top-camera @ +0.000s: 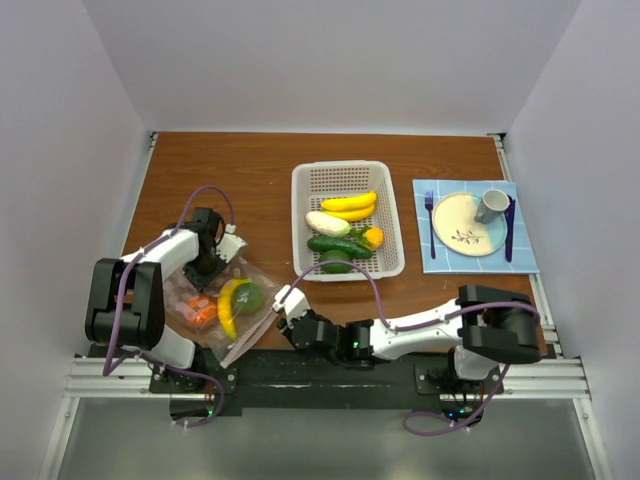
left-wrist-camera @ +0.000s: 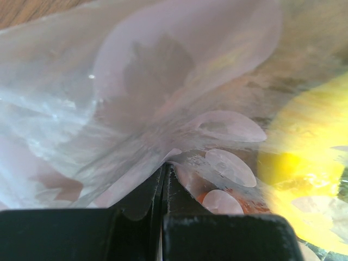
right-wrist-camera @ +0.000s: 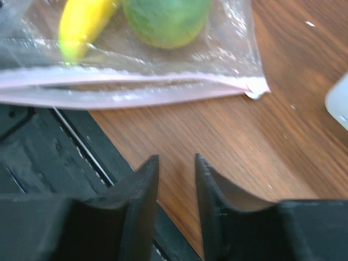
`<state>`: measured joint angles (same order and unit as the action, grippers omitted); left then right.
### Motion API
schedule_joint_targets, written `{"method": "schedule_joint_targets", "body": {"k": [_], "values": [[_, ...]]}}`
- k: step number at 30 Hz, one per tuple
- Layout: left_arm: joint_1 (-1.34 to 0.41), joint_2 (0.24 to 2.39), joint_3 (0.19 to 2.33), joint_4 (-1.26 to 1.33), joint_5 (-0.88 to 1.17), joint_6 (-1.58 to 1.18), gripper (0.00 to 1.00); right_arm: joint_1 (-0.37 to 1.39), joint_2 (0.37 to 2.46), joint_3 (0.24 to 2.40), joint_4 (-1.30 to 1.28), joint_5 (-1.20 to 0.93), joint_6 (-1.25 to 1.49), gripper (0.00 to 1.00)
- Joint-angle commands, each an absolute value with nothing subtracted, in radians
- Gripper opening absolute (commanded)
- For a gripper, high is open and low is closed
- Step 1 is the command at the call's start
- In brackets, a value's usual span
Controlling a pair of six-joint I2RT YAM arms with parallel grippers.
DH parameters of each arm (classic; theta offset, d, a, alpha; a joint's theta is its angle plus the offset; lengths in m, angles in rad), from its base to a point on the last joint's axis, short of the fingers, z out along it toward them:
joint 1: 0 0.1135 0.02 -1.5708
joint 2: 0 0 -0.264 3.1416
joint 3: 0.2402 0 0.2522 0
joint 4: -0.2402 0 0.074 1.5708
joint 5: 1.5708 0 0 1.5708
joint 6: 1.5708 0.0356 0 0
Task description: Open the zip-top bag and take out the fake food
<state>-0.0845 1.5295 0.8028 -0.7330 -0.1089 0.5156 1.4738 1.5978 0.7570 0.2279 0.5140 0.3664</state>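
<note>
The top external camera is looking down from high at 6 o'clock onto the whole table [top-camera: 230, 170]. The left wrist camera is pressing almost against the zip-top bag [left-wrist-camera: 109, 98]. The right one is viewing its zip strip [right-wrist-camera: 136, 93] closely, at 12 o'clock. All three are sharing that bag.

— What lies on the wooden table [top-camera: 250, 190], far right?
— A blue checked placemat [top-camera: 470, 263]; on it a cream plate [top-camera: 460, 225]; a grey mug [top-camera: 491, 205] stands on the plate's far right part; a blue fork [top-camera: 430, 222] lies left of the plate, a blue knife [top-camera: 510, 228] right.
— And mid-table?
— A white perforated basket [top-camera: 345, 168], just left of the placemat, not touching it.
</note>
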Motion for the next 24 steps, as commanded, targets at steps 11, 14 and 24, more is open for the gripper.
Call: {"method": "schedule_joint_targets", "body": {"k": [11,14,24], "values": [[-0.075,1.571,0.819,-0.703,-0.074,0.517,0.0,1.477,1.861,0.989,0.394,0.476,0.362,0.0],[-0.075,1.575,0.834,-0.718,-0.054,0.512,0.0,1.474,1.89,1.002,0.419,0.483,0.357,0.22],[-0.129,1.566,0.845,-0.747,-0.023,0.483,0.0,1.471,1.973,1.011,0.589,0.666,0.284,0.77]]}}
